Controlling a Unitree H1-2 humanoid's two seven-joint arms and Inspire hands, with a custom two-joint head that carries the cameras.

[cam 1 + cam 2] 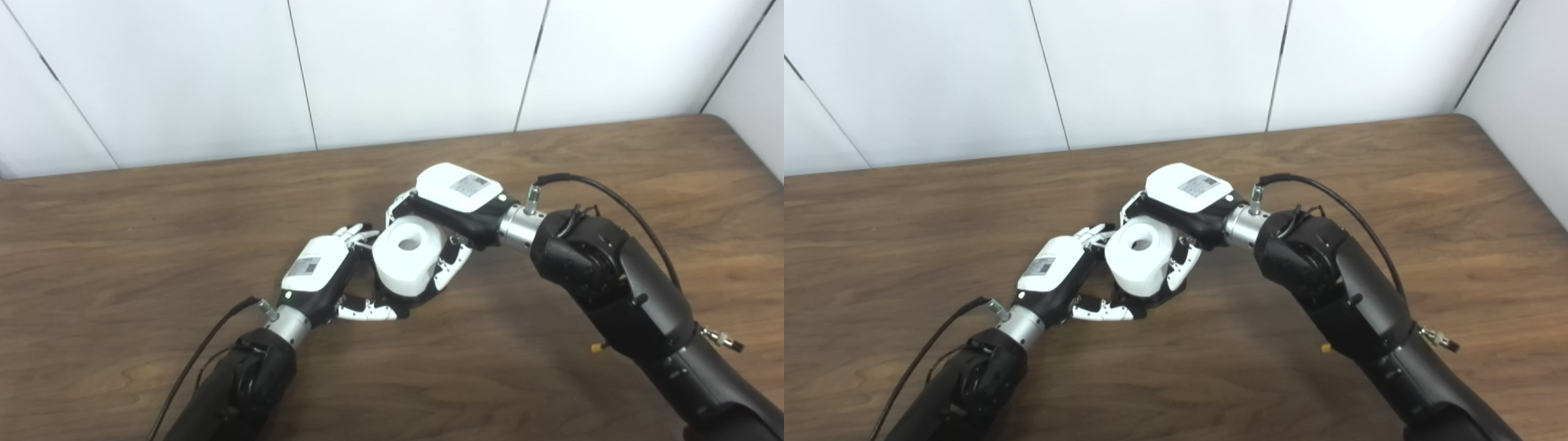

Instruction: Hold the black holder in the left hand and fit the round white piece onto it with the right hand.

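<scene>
Where the two arms meet over the middle of the counter (153, 202), the right robot hand (456, 202) comes in from the right with its white back plate facing up and its fingers (450, 266) curled down around the far and right sides of the round white piece (409, 254), holding it. That piece is a short, thick white cylinder with a round hole in its top face, tilted a little so the hole looks up toward the cameras. The left robot hand (321, 275) reaches in from the lower left and is closed on the black holder (398, 301), of which only a dark sliver shows beneath the white piece; its thumb (367, 312) lies along the near side, low, and its other fingertips touch the left side of the white cylinder near its top. The white piece sits directly above the holder and appears to rest on it, but the fingers hide the joint, so how far it is seated cannot be told. Both hands touch or nearly touch around the piece. A black cable (618, 205) loops from the right wrist over the forearm, and another runs along the left forearm. Beyond the brown wooden counter stands a wall of white panels (416, 67).
</scene>
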